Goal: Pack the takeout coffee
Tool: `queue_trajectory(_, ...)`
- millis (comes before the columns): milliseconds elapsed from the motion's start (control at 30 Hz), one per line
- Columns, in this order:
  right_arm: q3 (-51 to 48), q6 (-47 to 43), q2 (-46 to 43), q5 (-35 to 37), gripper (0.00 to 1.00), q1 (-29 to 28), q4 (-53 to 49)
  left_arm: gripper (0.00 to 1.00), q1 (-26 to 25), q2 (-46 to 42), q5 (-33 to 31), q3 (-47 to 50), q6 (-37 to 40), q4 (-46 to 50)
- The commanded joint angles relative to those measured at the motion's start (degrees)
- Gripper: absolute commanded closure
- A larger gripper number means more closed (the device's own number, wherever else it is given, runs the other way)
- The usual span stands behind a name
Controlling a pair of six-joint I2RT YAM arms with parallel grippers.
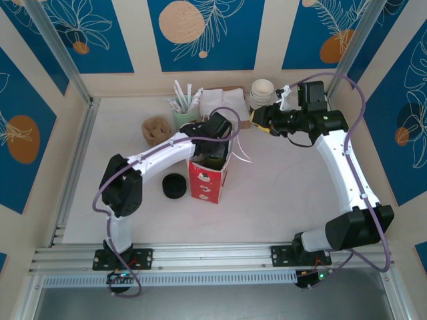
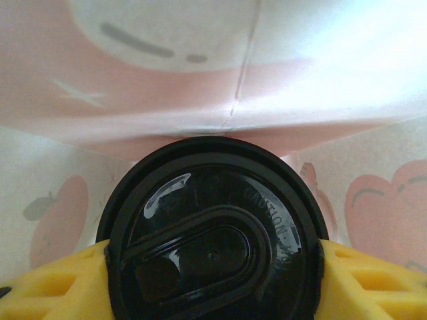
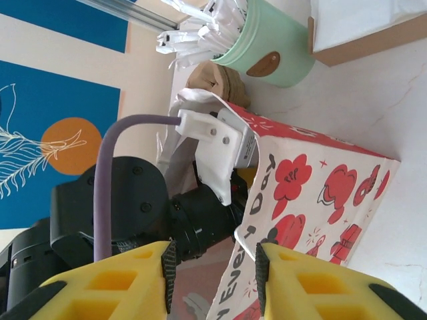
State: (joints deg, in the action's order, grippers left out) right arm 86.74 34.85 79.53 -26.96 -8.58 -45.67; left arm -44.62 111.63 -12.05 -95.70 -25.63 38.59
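Left gripper [image 2: 213,283], sunk into the mouth of the red-and-white bag [image 1: 207,181], has its yellow fingers [image 2: 53,287] pressed against either side of the takeout coffee [image 2: 210,220]. The cup is lid up, and from the wrist view it sits down between the bag's pale printed walls. Right gripper [image 3: 215,273] hangs well off to the side, near the stack of white cups [image 1: 262,93], with its jaws parted and nothing held.

To my eye the job is most of the way there. The cup is inside the bag but not yet let go, and I can't tell whether it rests on the bottom. What's left looks like releasing it and drawing the arm out without pulling the bag over.

Blue panels [image 1: 233,47] with orange discs wall the booth. The white table [image 1: 293,193] carries the bag at its middle. At the back are a napkin box [image 1: 217,100], a mint cup of straws [image 1: 181,119] and a brown paper bundle [image 1: 157,130]. A black puck [image 1: 175,186] lies just beside the bag.
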Motion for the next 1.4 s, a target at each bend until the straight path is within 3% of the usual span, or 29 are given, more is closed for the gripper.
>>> queue_trajectory(0,-1.19,1.49,-1.91,0.49,0.62,0.15,0.25,0.42,0.85,3.86,2.80,0.43,-0.92,3.49)
queue_trajectory(400,-3.85,5.79,-2.06,3.09,0.62,-3.13,1.45,0.42,0.58,4.55,3.49,1.71,0.35,3.05)
queue_trajectory(733,-3.10,9.34,2.28,5.44,0.60,-8.37,2.78,0.42,0.57,5.77,4.27,0.54,-1.15,3.57)
queue_trajectory(1133,-1.71,9.27,6.13,8.41,0.58,-10.15,-0.24,0.42,0.58,6.65,5.37,-1.79,-1.27,4.61)
queue_trajectory(1233,-1.32,9.10,7.02,8.75,0.61,-10.28,-1.13,0.42,0.54,6.75,5.42,-1.86,-1.37,4.70)
queue_trajectory(1367,0.92,7.64,8.53,9.30,0.71,-10.40,-4.13,0.42,0.58,6.85,5.29,-2.09,-1.53,5.00)
